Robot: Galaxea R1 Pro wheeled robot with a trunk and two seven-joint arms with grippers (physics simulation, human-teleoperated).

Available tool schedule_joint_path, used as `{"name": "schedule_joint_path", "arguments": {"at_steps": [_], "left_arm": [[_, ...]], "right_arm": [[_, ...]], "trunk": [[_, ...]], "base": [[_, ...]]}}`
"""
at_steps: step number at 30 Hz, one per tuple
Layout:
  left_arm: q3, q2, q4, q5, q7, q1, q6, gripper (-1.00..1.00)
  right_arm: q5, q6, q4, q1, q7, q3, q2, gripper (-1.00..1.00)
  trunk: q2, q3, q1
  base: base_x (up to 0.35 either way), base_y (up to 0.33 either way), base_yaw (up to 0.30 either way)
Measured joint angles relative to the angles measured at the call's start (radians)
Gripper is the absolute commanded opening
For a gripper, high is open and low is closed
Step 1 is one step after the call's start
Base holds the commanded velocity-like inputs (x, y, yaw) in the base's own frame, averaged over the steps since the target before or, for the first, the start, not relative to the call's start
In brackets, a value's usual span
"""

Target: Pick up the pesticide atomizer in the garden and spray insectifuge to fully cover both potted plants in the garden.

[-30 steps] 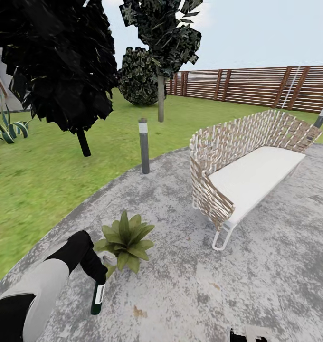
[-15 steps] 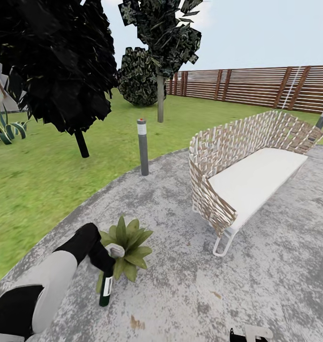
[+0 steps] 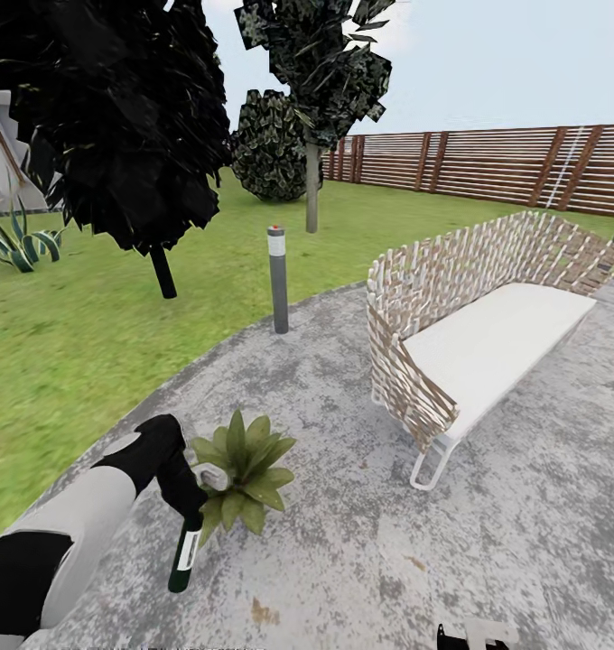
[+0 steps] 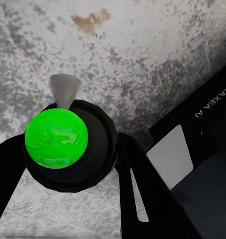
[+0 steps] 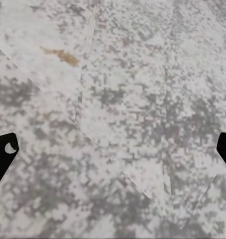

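My left gripper [image 3: 189,517] is shut on the pesticide atomizer [image 3: 184,556], a slim dark bottle with a white label that hangs tilted just above the patio. In the left wrist view the atomizer [image 4: 68,147] is seen end-on, with a bright green round top and a small grey nozzle, and a black finger [image 4: 142,189] on each side of my left gripper [image 4: 68,154]. One potted plant [image 3: 245,468], a low green rosette, stands right beside the bottle. The other potted plant is out of view. My right gripper [image 5: 113,147] is open over bare stone, and part of it [image 3: 474,636] shows low in the head view.
A woven bench [image 3: 488,329] with a white cushion stands on the round stone patio [image 3: 343,542] to the right. A grey bollard lamp [image 3: 277,280] marks the patio edge. Lawn [image 3: 72,343], dark trees [image 3: 117,117] and a slatted fence [image 3: 488,167] lie beyond.
My left gripper with the atomizer swung toward the plant half a second ago and has drawn back a little to the left. The head view has shifted slightly.
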Motion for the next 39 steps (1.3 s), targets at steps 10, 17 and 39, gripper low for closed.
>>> {"name": "schedule_joint_path", "arguments": {"at_steps": [10, 17, 39], "left_arm": [[-0.005, -0.006, 0.0, -0.002, 0.011, 0.006, 0.008, -1.0], [-0.045, -0.008, 0.0, -0.001, 0.026, 0.015, 0.006, -1.0], [-0.059, -0.005, -0.02, 0.0, 0.129, 0.048, 0.01, -1.0]], "right_arm": [[0.004, 0.0, 0.001, 0.002, 0.005, 0.0, -0.005, 1.0], [0.005, 0.0, 0.0, 0.003, 0.004, 0.002, -0.007, 1.0], [0.003, 0.001, 0.001, 0.003, 0.004, 0.002, -0.007, 1.0]], "trunk": [[0.0, 0.0, 0.0], [0.0, 0.0, 0.0], [0.0, 0.0, 0.0]], "base": [[0.016, 0.0, 0.102], [0.116, -0.015, 0.0], [0.067, -0.102, 0.063]]}}
